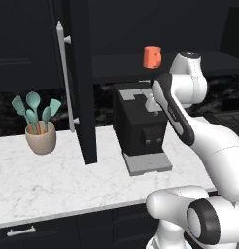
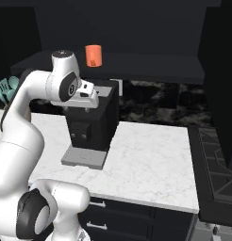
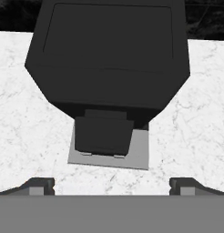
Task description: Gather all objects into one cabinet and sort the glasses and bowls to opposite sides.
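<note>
Gripper: the gripper (image 3: 112, 185) looks straight down over the coffee machine; its two dark fingertips (image 3: 40, 185) sit at about 7 and 5 o'clock in the hand view, spread as wide as they go, with nothing between them.
Arm: the white arm (image 1: 182, 121) rises from about 5 o'clock in the left base view and bends over the top of the coffee machine.
Orange cup: the orange cup (image 1: 152, 57) stands upright on the dark shelf (image 2: 151, 63) of the open wall cabinet, at about 1 o'clock in the left base view, above and behind the coffee machine and apart from the hand.
Cabinet door: the tall black door (image 1: 82, 87) stands swung open, edge toward the camera, with its long silver bar handle (image 1: 65, 78) on the left face.
Coffee machine: the black coffee machine (image 2: 92, 124) sits on the white marble counter (image 2: 151, 160), with a grey drip tray (image 3: 141, 152) at its front.
Utensil pot: a beige pot (image 1: 41, 137) holding teal spatulas stands on the counter at about 9 o'clock in the left base view, left of the door.
Stove: a dark stove (image 2: 214, 169) sits at the counter's right end, at about 4 o'clock in the right base view.
</note>
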